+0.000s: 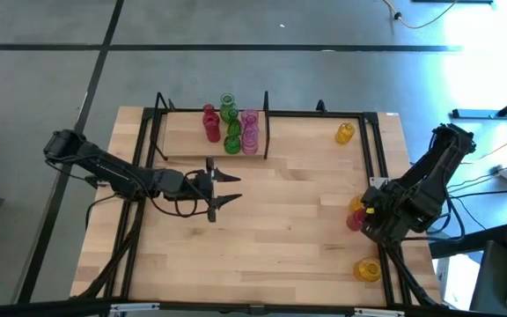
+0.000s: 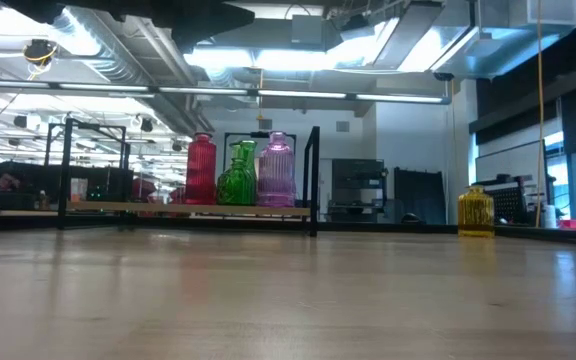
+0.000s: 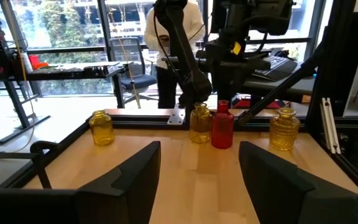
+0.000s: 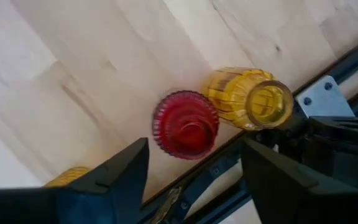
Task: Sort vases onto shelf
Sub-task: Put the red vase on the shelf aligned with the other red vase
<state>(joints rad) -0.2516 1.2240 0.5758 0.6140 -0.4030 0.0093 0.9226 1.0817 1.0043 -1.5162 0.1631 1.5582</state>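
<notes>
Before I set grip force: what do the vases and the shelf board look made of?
The vases, such as the red vase and yellow vase, look like ribbed tinted glass or clear plastic: light passes through them and the walls glint. Which one, I can't tell. The shelf board looks like pale matte wood with visible grain, framed by thin black rods, probably metal.

Colours on the pale-wood counter (image 1: 262,220)

The shelf (image 1: 183,145) is a light-wood board framed in black rods; on it stand a red ribbed vase (image 2: 200,170), green vases (image 2: 236,178) with a swirled pattern and a pink vase (image 2: 276,170) with ringed ribbing. A yellow vase (image 2: 476,211) carries fine horizontal ridges. The red vase (image 4: 186,124) by the counter's edge is vertically fluted, and the yellow one (image 4: 248,98) beside it is ribbed too. Both arms are dark, with black pincer fingers.
</notes>
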